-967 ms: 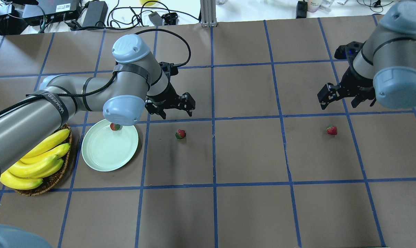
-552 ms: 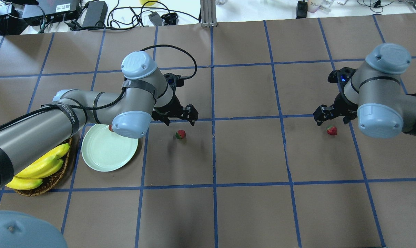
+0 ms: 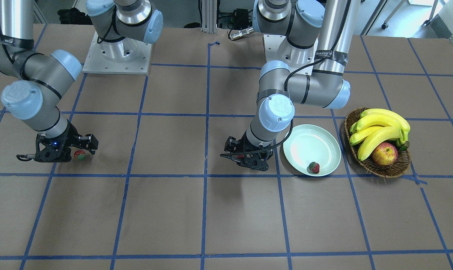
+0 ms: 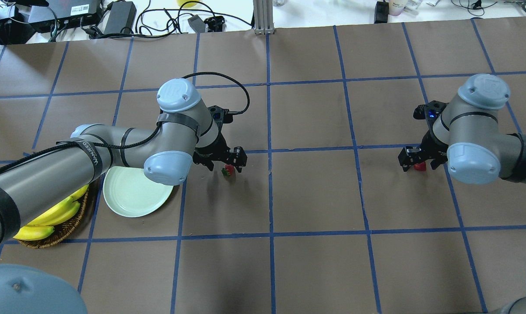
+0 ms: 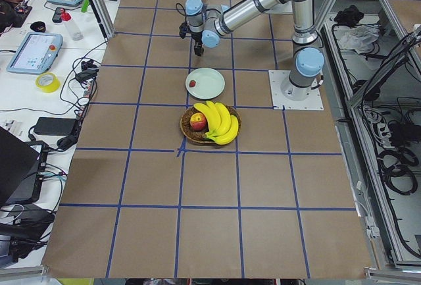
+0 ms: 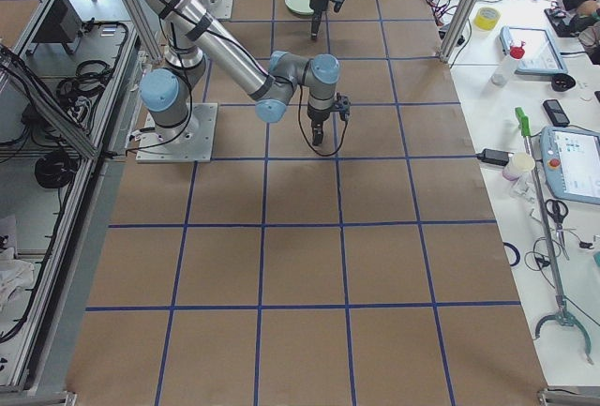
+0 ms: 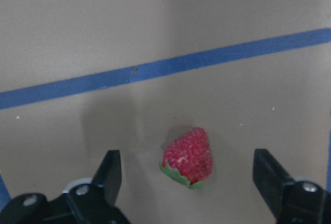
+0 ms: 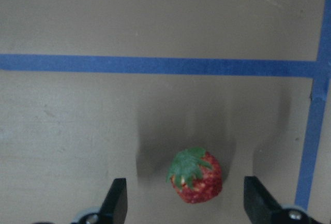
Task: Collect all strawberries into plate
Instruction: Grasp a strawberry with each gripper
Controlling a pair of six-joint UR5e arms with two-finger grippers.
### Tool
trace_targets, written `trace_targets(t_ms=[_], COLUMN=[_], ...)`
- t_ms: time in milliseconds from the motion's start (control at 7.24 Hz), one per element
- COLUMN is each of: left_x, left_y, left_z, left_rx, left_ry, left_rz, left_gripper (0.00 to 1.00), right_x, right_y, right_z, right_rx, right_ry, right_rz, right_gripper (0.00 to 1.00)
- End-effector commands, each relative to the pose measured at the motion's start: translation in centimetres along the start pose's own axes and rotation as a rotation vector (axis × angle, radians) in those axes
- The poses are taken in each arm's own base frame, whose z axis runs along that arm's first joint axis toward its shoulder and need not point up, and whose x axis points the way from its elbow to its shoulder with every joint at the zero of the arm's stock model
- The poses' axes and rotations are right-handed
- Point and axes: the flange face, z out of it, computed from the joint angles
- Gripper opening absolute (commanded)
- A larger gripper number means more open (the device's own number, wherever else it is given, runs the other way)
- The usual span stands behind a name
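A single strawberry (image 8: 197, 178) is seen lying on the brown table (image 8: 77, 125), low in the picture and a little right of centre. Its green cap is turned up and to the left, and its red body points down and to the right. The gripper (image 8: 184, 195) is held spread wide, with one of its black fingers (image 8: 116, 199) shown at either side of the fruit. Clear gaps are left on both sides, so the strawberry is touched by neither finger. A strip of blue tape (image 8: 155, 64) is laid across the table beyond the fruit. It is met near the right edge by a second strip. Soft shadows are cast on the table around the strawberry.
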Motion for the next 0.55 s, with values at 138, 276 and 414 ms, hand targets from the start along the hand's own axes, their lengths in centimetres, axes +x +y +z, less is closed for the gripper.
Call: trace_targets(t_ms=[138, 276, 414], left_x=[0.0, 0.1, 0.2], left_y=[-0.1, -0.2, -0.4], left_z=[0.3, 0.2, -0.8], left_rx=[-0.007, -0.004, 0.019], left_ry=[0.001, 0.008, 0.007], left_rz=[-0.019, -0.043, -0.067], left_gripper=[0.0, 0.0, 0.0], right_x=[0.2, 0.3, 0.3], right_y=[-0.1, -0.2, -0.4], right_z=[0.6, 0.4, -0.1], right_rx=[-0.01, -0.006, 0.004], right_ry=[0.009, 0.01, 0.014], right_rz=[-0.003, -0.003, -0.003], right_gripper=[0.22, 0.0, 0.0])
